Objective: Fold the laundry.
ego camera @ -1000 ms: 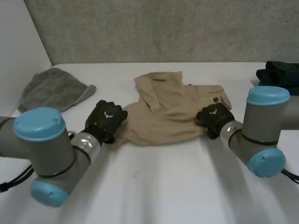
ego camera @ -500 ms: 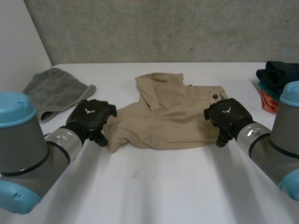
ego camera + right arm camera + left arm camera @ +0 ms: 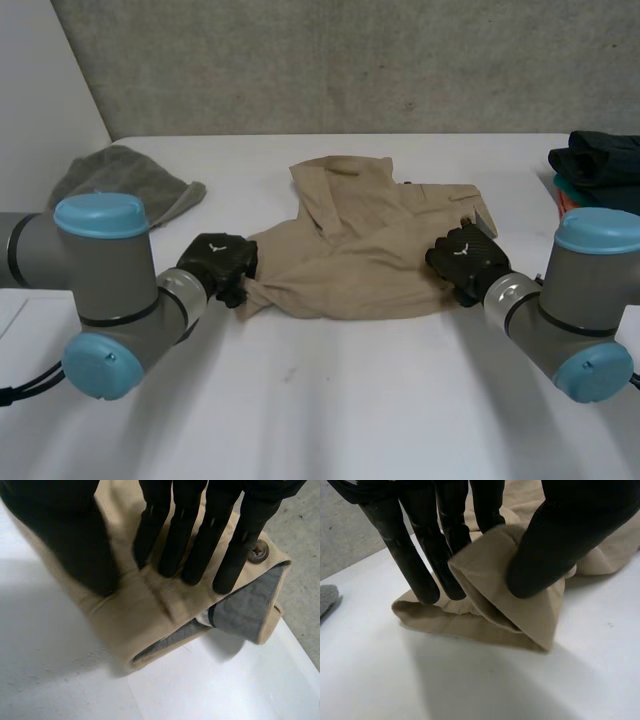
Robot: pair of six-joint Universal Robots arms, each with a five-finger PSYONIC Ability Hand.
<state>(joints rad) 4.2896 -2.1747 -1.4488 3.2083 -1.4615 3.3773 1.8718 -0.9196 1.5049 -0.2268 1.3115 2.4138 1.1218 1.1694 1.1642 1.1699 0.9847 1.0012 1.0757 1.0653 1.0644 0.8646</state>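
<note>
White table (image 3: 330,400) before a grey wall (image 3: 350,60). Far left, a grey towel (image 3: 120,185), lying apart, likely waiting its turn. Next, left hand (image 3: 218,265), thumb and fingers (image 3: 410,555) closed on a folded flap at the left edge of the beige shorts (image 3: 360,245), probably to lift or drag that side. Shorts crumpled mid-table, one part turned over on top, not yet folded neatly. Right hand (image 3: 465,258) at the right edge, straight fingers and thumb pressing flat on the waistband (image 3: 140,610) beside the button (image 3: 258,551), nothing pinched, seemingly pinning that end down. Far right, a dark pile (image 3: 600,160) of clothes, well clear.
</note>
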